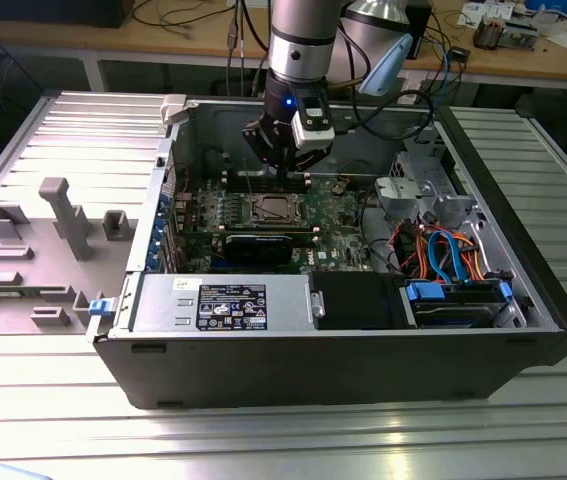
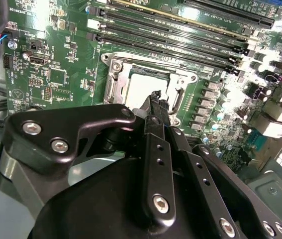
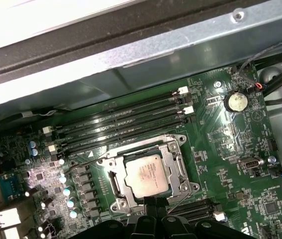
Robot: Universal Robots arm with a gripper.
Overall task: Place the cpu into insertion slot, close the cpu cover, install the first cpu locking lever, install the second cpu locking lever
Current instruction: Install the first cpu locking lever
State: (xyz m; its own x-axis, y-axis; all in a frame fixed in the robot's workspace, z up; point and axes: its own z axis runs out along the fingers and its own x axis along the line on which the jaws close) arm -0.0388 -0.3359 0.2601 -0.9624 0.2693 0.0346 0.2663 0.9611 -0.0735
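Observation:
Inside the open computer case, the cpu (image 3: pixel 147 175) lies flat in the insertion slot (image 1: pixel 271 208) on the green board, its silver-grey top facing up. The cpu cover (image 3: pixel 173 162) lies down around it as a silvery frame. A thin wire locking lever (image 3: pixel 88 158) runs out from one side of the socket and another (image 3: pixel 181 198) runs along the opposite side; whether they are latched I cannot tell. My gripper (image 2: pixel 155 96) hangs just above the socket's edge, shut, with nothing between its fingers. The chip (image 2: pixel 145 82) shows pale beyond the fingertips (image 3: pixel 153 201).
Long black memory slots (image 3: pixel 126 119) run beside the socket. The case's back wall (image 3: pixel 145 55) stands close behind them. In the exterior view a power supply (image 1: pixel 228 305) sits at the case front and a drive cage with coloured cables (image 1: pixel 443 250) on that view's right.

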